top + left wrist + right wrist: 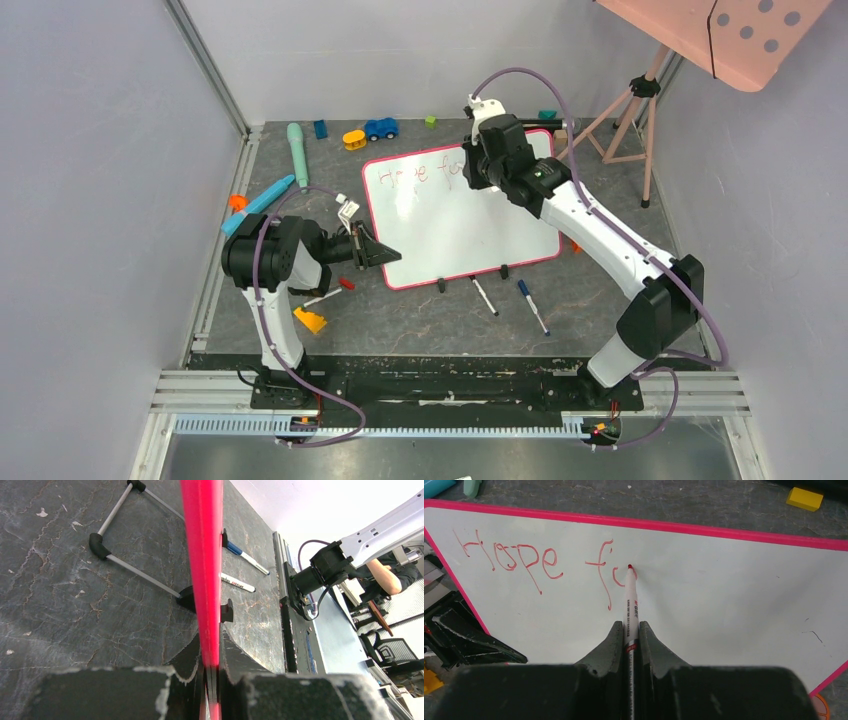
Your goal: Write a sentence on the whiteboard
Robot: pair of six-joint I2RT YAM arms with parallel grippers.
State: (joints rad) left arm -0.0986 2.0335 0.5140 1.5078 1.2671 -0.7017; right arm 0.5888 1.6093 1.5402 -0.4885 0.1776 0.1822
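right jaws clamp the red marker (630,595), tip on the sentence (524,560) near the whiteboard's (470,225) 11 o'clock; left jaws pinch its 8 o'clock frame (202,555). press too hard and it could skid, smearing letters.

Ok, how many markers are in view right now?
4. A red marker in the right gripper, tip on the whiteboard; a black-tipped marker, a blue-capped marker and a green-ended marker loose on the table. The arms may hide more.

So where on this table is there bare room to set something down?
Barest: the strip between the loose markers before the whiteboard and the base plate, and the patch between the right arm and the tripod. Crowded: the far-left corner with the toys, and around the left gripper.
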